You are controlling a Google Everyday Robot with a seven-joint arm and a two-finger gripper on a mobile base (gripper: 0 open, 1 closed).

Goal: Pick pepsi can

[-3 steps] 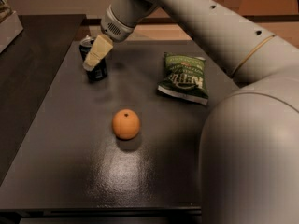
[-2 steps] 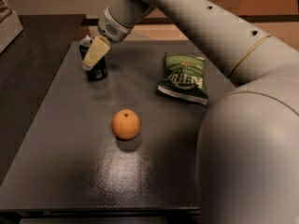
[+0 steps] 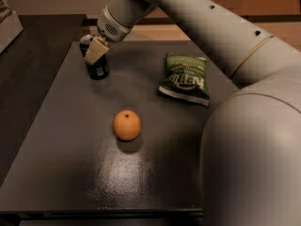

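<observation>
The pepsi can [image 3: 98, 68] is a small dark can with a silver top, standing upright at the far left of the dark table [image 3: 70, 164]. My gripper [image 3: 95, 51] reaches down from the white arm onto the can's upper part. Its cream tip covers the can's top front, and the silver rim shows just to the left of it. The can's lower half is in plain view below the gripper and its base rests on the table.
An orange [image 3: 126, 125] lies mid-table, in front of the can and to its right. A green chip bag [image 3: 184, 78] lies to the right. My arm's large white body [image 3: 254, 149] fills the right side. A second dark surface lies to the left, beyond the table's edge.
The gripper has shifted very slightly to the left at the can's top. The can has shifted very slightly toward the back; the orange and chip bag stay where they were.
</observation>
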